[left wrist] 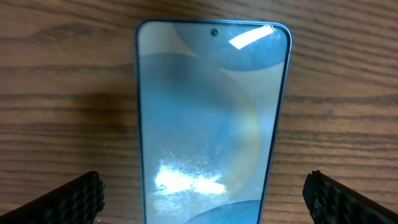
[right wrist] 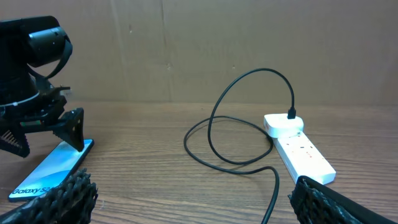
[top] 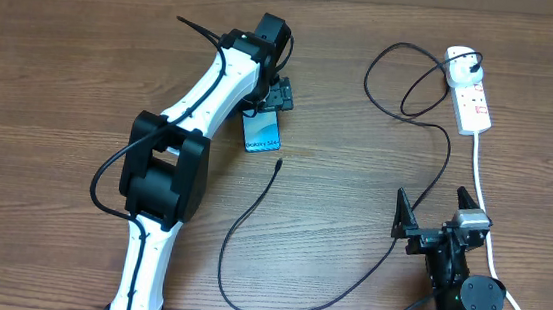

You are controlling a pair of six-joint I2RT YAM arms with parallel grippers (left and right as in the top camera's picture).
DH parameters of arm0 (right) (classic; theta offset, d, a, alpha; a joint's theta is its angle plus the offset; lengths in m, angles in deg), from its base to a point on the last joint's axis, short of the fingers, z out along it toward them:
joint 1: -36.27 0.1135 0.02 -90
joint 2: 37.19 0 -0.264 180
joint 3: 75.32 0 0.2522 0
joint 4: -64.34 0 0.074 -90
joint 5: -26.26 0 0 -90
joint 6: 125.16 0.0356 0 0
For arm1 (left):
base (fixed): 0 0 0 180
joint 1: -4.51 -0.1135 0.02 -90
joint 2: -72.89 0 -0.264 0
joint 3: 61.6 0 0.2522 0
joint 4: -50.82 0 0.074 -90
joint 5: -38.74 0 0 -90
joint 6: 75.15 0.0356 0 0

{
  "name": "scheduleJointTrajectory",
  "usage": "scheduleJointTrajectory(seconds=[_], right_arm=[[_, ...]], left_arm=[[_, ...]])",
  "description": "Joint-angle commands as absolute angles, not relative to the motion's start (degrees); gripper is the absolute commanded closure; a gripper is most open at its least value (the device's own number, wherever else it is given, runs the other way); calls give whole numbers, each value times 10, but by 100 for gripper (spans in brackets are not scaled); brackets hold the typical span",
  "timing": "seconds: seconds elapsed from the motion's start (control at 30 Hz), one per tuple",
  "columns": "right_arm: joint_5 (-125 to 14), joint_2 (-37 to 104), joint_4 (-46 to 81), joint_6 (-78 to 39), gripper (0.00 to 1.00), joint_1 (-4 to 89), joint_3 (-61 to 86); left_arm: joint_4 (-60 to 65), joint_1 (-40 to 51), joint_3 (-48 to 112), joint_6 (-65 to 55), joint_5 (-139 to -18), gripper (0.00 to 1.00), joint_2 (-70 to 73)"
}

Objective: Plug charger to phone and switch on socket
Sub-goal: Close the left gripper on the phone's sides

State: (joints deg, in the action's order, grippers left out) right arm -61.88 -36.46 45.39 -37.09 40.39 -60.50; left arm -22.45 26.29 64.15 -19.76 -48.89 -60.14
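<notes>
The phone [top: 262, 134] lies flat on the wooden table, cyan screen up, and fills the left wrist view [left wrist: 211, 124]; it also shows at the left of the right wrist view [right wrist: 50, 171]. My left gripper [top: 270, 102] hovers over its far end, open, fingers either side of the phone and apart from it [left wrist: 202, 199]. The charger cable [top: 346, 282] loops from the socket [top: 469, 97] across the table; its connector tip [top: 277, 164] lies just below the phone. My right gripper [top: 439, 211] is open and empty near the front right [right wrist: 193, 193].
The socket's white cord [top: 486, 229] runs down the right side past my right arm. The cable loop [right wrist: 239, 124] lies to the left of the socket [right wrist: 298, 149] in the right wrist view. A brown wall stands behind the table.
</notes>
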Motion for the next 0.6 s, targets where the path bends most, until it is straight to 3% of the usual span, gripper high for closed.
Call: scheduleJointTrajectory(seconds=[0.0,0.57], right_arm=[[-626,-370,457,-371,0,402,-611],[-626,-370,457,-371,0,402,-611]], left_arm=[[-212,267,638,-181,-503,0,-609],[-175,267,587,-181,-479,0,-609]])
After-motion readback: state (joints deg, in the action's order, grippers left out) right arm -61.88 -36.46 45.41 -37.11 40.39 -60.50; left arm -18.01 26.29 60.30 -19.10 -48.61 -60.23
